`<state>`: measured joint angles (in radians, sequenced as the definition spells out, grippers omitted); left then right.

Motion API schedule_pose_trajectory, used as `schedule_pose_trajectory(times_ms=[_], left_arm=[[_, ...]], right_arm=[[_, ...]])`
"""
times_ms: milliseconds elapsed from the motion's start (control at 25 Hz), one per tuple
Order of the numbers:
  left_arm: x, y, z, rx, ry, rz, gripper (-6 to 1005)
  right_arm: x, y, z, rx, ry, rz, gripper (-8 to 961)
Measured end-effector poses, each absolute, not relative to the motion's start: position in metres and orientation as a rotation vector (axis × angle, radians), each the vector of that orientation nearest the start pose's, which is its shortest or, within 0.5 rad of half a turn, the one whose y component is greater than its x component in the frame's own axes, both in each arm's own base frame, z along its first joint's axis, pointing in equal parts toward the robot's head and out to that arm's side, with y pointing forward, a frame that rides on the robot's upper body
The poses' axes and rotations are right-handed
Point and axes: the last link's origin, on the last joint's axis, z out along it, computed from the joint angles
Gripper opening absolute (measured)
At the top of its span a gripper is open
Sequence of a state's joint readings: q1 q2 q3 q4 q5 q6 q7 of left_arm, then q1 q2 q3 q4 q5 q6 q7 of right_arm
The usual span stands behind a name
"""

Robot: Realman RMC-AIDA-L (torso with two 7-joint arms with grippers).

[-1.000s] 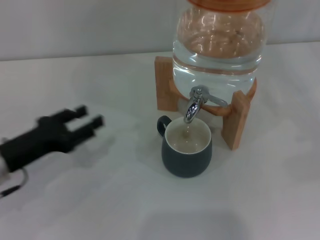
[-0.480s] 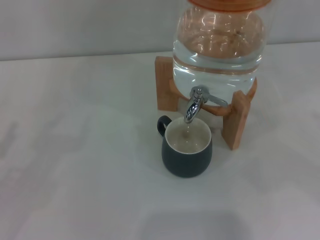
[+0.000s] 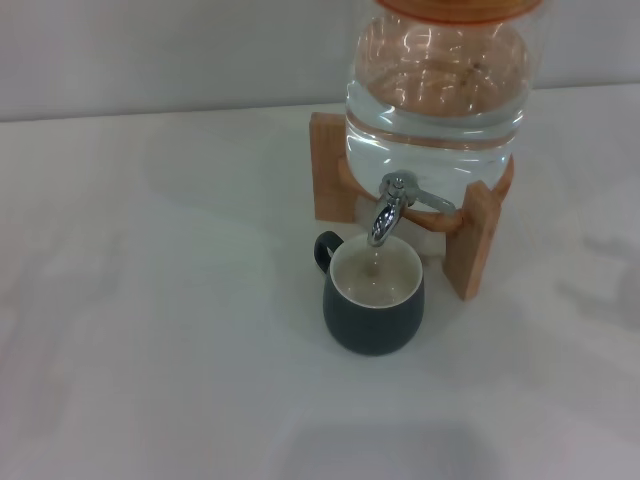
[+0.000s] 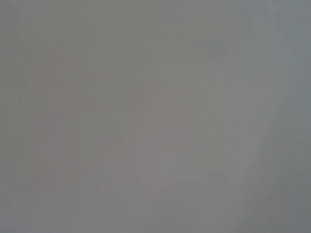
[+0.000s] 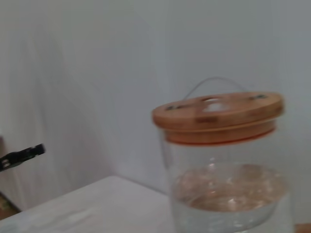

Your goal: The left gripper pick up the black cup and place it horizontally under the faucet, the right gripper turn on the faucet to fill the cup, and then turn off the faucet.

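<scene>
The black cup (image 3: 373,300) stands upright on the white table, its cream inside facing up and its small handle at the back left. Its mouth sits directly under the spout of the chrome faucet (image 3: 385,212). The faucet is fitted to the clear water jug (image 3: 435,100), which also shows in the right wrist view (image 5: 228,194) with its wooden lid (image 5: 218,114). I cannot tell whether water is running. Neither gripper shows in the head view. The left wrist view shows only a blank grey surface.
The jug rests on a wooden stand (image 3: 470,240) whose legs flank the cup at the back and right. The white table (image 3: 150,330) spreads to the left and front. A small black object (image 5: 22,156) shows far off in the right wrist view.
The left gripper, seen at the left of the table one second ago, has withdrawn out of the head view. The cup, faucet and jug have not moved.
</scene>
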<state>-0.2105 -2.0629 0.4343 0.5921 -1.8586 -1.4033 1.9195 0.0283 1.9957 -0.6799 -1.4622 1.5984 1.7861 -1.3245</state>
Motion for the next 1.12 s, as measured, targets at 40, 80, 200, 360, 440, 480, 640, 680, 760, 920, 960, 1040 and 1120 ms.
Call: schedule_pose_trajectory(times_ms=[40,80,200,360,440,480,640,680,760,920,960,1040,1120], left_arm=[[-0.372,0.276,0.12,-1.594,-0.756,-1.061,607],[-0.374,0.275,0.121,-1.585,-0.762,-1.053,607],[-0.377,0.275,0.122,-1.577,-0.77,-1.042,607],[-0.38,0.273,0.123,-1.566,-0.779,-1.027,607],[-0.38,0.273,0.123,-1.565,-0.781,-1.026,607],[-0.381,0.273,0.123,-1.565,-0.781,-1.026,607],[-0.381,0.273,0.123,-1.564,-0.782,-1.027,607],[-0.381,0.273,0.122,-1.563,-0.783,-1.027,607],[-0.381,0.273,0.122,-1.563,-0.783,-1.027,607],[-0.379,0.274,0.121,-1.565,-0.781,-1.03,607],[-0.379,0.275,0.121,-1.566,-0.779,-1.031,607],[-0.378,0.276,0.121,-1.568,-0.777,-1.033,607],[-0.378,0.276,0.121,-1.569,-0.776,-1.034,607]], right_arm=[[0.26,0.228,0.172,-2.409,0.554,0.749,841],[0.258,0.226,0.17,-2.42,0.555,0.752,841],[0.254,0.225,0.164,-2.453,0.564,0.767,841],[0.248,0.226,0.154,-2.509,0.565,0.772,841],[0.246,0.227,0.15,-2.536,0.569,0.772,841],[0.245,0.227,0.148,-2.548,0.571,0.771,841],[0.239,0.229,0.142,-2.602,0.57,0.771,841],[0.237,0.23,0.141,-2.61,0.567,0.774,841],[0.233,0.233,0.137,-2.627,0.557,0.782,841],[0.226,0.244,0.125,-2.651,0.546,0.805,841],[0.225,0.249,0.119,-2.658,0.543,0.813,841],[0.224,0.252,0.116,-2.665,0.545,0.814,841],[0.22,0.265,0.102,-2.694,0.549,0.796,841]])
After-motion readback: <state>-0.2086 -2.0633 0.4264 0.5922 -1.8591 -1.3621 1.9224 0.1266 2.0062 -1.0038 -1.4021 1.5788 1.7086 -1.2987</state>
